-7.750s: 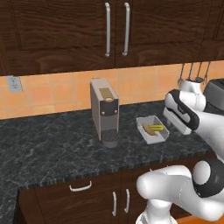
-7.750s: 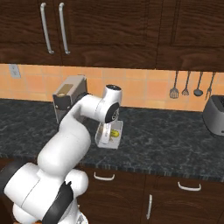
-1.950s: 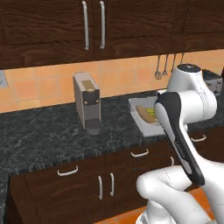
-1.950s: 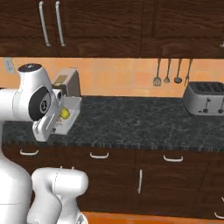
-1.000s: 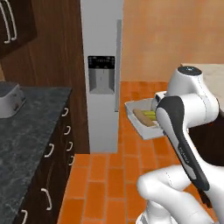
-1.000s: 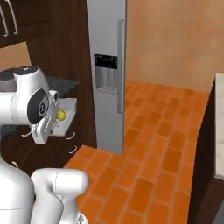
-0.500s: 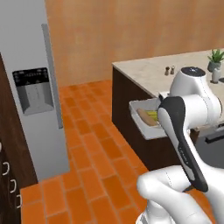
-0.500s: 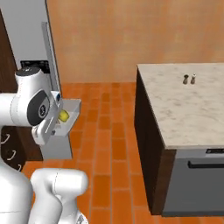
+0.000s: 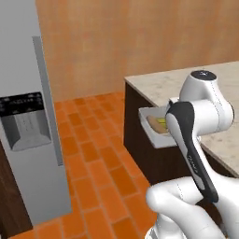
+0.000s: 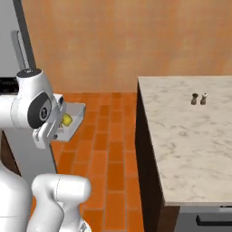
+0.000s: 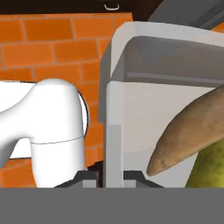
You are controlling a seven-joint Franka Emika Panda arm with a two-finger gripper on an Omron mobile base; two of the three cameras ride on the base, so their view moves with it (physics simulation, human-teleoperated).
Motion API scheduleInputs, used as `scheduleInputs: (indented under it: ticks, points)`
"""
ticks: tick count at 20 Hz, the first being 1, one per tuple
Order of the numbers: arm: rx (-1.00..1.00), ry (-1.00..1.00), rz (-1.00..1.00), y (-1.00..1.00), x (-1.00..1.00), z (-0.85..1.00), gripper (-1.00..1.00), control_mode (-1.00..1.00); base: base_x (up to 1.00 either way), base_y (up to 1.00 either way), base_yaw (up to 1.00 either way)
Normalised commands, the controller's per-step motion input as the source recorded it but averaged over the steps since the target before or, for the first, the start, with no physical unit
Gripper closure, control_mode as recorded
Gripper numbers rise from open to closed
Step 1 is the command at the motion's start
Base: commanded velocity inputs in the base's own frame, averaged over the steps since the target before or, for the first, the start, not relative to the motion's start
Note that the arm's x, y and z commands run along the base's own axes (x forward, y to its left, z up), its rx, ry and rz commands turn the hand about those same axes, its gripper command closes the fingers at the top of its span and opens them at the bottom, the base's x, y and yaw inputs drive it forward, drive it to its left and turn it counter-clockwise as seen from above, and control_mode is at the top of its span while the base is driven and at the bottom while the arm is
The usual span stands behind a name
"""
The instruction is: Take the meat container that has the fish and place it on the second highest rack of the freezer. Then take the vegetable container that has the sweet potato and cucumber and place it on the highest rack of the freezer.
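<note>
Orange brick floor [image 9: 100,172] runs beneath me beside the tall grey-silver freezer [image 9: 28,140]. Up in the air, my shallow white vegetable tray [image 11: 131,109] carries the orange-brown sweet potato [image 11: 190,131] and yellow-green cucumber [image 11: 210,168]; my gripper [image 11: 111,173] is clamped on its near wall.

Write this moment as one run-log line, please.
gripper: shut on vegetable container wall | contents: sweet potato, cucumber | freezer: open

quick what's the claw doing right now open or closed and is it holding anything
Claw: closed on the wall of the vegetable container carrying the sweet potato and cucumber.
</note>
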Motion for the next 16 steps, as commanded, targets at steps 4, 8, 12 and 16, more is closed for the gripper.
scheduleInputs:
  ticks: [4, 8, 12, 16]
  points:
    - [0.0, 0.0, 0.0, 0.0, 0.0, 0.0, 1.0, 1.0, 1.0, -0.52, 0.08]
    - [0.0, 0.0, 0.0, 0.0, 0.0, 0.0, 1.0, 1.0, 1.0, -0.31, 0.1]
    - [0.0, 0.0, 0.0, 0.0, 0.0, 0.0, 1.0, 1.0, 1.0, -0.19, 0.12]
    - [0.0, 0.0, 0.0, 0.0, 0.0, 0.0, 1.0, 1.0, 1.0, -0.07, 0.12]
